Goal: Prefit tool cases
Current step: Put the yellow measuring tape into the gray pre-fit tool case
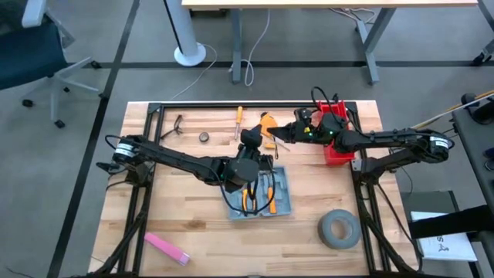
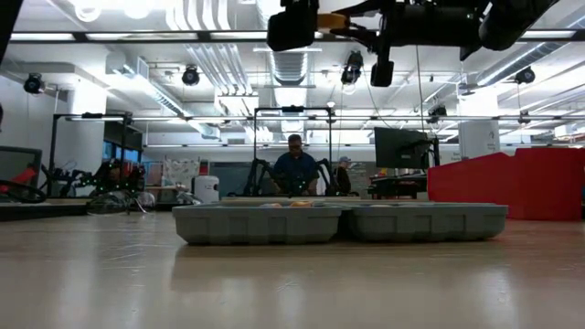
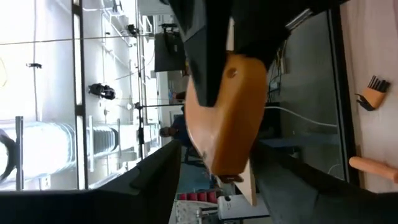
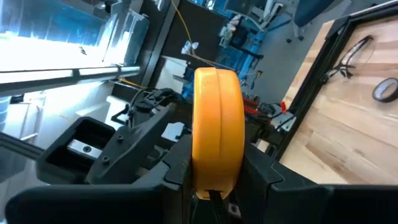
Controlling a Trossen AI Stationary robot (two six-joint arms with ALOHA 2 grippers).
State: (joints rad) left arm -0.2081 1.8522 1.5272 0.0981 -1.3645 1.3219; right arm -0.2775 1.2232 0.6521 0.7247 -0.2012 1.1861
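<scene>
The open tool case (image 1: 261,194) lay on the table (image 1: 185,224), holding orange-handled tools only partly visible under the left arm. Above its far edge, the right gripper (image 4: 214,186) had its jaws clenched on an orange tool (image 1: 268,123). The left gripper (image 1: 255,143) sat beside that tool, jaws released around it. The tool's type was hard to make out.

Blue-grey tool case (image 1: 261,194), red bin (image 1: 337,137), grey tape roll (image 1: 338,229).

Tool case (image 1: 261,193) open on desk (image 1: 193,224) centre; tape roll (image 1: 338,229) right of case; bin (image 1: 336,135) behind-right; screwdriver (image 1: 238,122) behind.
</scene>
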